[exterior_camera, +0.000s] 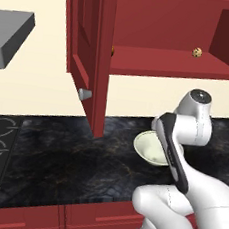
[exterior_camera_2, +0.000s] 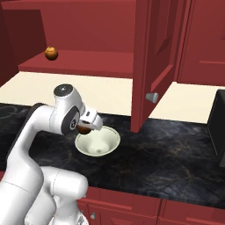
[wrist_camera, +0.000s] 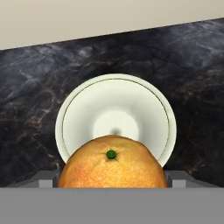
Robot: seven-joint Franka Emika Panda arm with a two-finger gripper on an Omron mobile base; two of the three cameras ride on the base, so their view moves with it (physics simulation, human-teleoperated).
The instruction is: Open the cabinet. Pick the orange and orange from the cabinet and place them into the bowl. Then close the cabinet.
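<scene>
Gripper (exterior_camera_2: 86,128): I see it clamped on one orange (wrist_camera: 112,162), held just above bowl (exterior_camera_2: 110,139).
Bowl: on dark worktop (exterior_camera_2: 176,162), near back edge, inside bare.
Second orange (exterior_camera_2: 51,53): on cabinet shelf (exterior_camera_2: 88,61), toward left end.
Cabinet (exterior_camera_2: 151,57): both doors open.
Speckled ball (exterior_camera: 197,52): same shelf, toward right end.

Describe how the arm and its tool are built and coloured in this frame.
The arm is glossy white with rounded, tubular links and thin dotted seam lines. A dark grey band runs along one link, and the round joint cap is dark with a pale centre. The tool has a white, boxy body; its fingertips look small and grey. No loose cables are visible.
</scene>
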